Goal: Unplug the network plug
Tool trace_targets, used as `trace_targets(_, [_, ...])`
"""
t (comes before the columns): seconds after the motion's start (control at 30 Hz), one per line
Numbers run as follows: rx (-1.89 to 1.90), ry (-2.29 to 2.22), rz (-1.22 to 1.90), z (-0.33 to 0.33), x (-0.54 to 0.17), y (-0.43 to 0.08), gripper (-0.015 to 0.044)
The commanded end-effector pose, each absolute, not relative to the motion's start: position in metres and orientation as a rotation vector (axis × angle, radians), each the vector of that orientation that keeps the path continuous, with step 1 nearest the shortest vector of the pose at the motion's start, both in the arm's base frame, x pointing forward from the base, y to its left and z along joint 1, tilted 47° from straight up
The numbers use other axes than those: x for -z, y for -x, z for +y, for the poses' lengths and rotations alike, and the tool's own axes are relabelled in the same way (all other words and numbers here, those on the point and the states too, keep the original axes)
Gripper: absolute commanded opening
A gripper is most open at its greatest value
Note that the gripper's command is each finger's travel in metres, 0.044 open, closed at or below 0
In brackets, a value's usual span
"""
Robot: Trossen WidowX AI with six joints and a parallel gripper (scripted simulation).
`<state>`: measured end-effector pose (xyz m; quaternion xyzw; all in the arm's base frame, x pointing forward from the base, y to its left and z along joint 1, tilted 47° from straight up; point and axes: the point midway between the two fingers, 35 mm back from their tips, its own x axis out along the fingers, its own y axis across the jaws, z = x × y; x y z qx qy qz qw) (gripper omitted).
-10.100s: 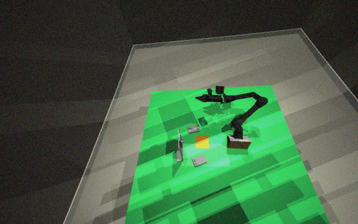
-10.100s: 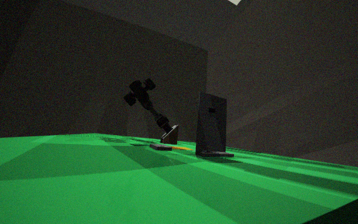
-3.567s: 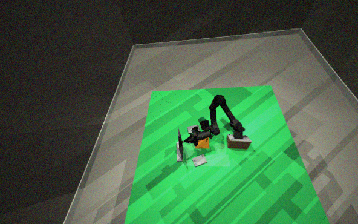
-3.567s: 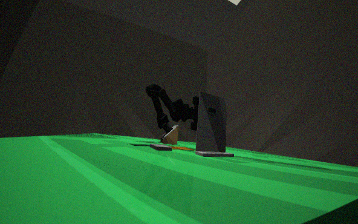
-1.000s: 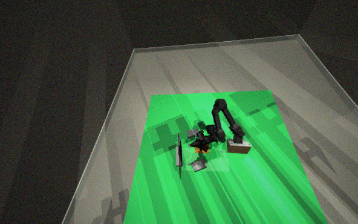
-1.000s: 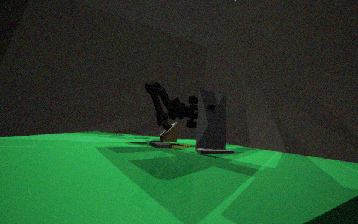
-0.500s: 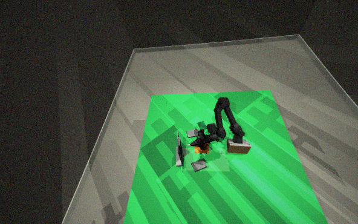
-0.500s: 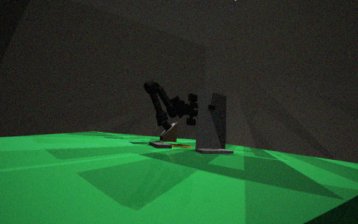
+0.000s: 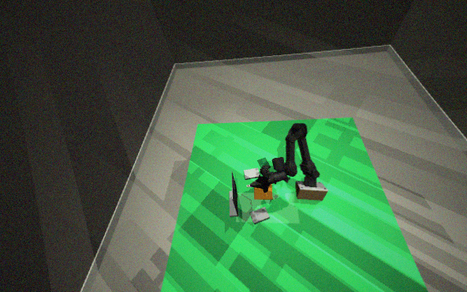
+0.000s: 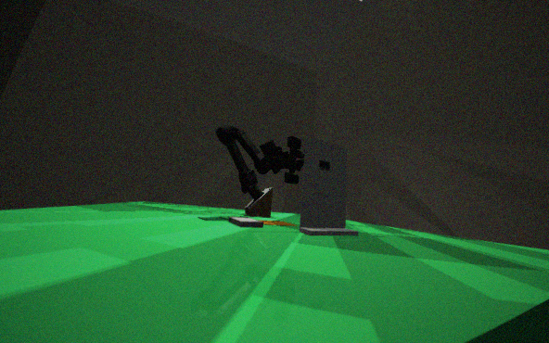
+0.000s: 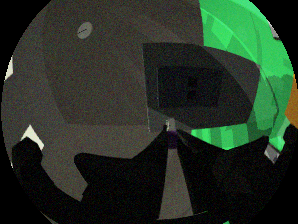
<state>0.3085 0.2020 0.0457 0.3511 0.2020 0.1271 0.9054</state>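
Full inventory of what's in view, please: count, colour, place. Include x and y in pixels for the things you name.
upright panel (image 9: 234, 197) (image 10: 323, 199) (image 11: 242, 85): 1, grey, on the green surface (image 9: 290, 268) (image 10: 109, 278) (image 11: 225, 25)
socket (image 10: 324, 165) (image 11: 175, 87): 1, dark, in the panel
plug (image 9: 248, 185) (image 11: 172, 124): 1, pale and purple, between fingertips, apparently out of the socket
marked square (image 9: 258, 196) (image 10: 277, 223) (image 11: 294, 104): 1, orange, under the claw
flat blocks (image 9: 252, 174) (image 9: 260, 216) (image 10: 247, 222): 2, pale grey, either side of the orange square
small square (image 9: 263, 162): 1, dark green, beside one block
round disc (image 11: 85, 30): 1, grey, wrist view, identity unclear
base block (image 9: 311, 192) (image 10: 262, 206): 1, brown and pale, under the arm
arm (image 9: 289, 151) (image 10: 236, 159): 1, black
claw (image 9: 250, 185) (image 10: 301, 158) (image 11: 170, 133): 1, black, shut on plug
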Motion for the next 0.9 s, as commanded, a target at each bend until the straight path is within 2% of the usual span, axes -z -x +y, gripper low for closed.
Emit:
trace_targets(0.0, [-0.258, -0.729, 0.414, 0.206, -0.054, -0.303, 0.0000])
trace_targets(0.87, [0.283, -0.756, 0.521, 0.133, -0.005, -0.305, 0.0000])
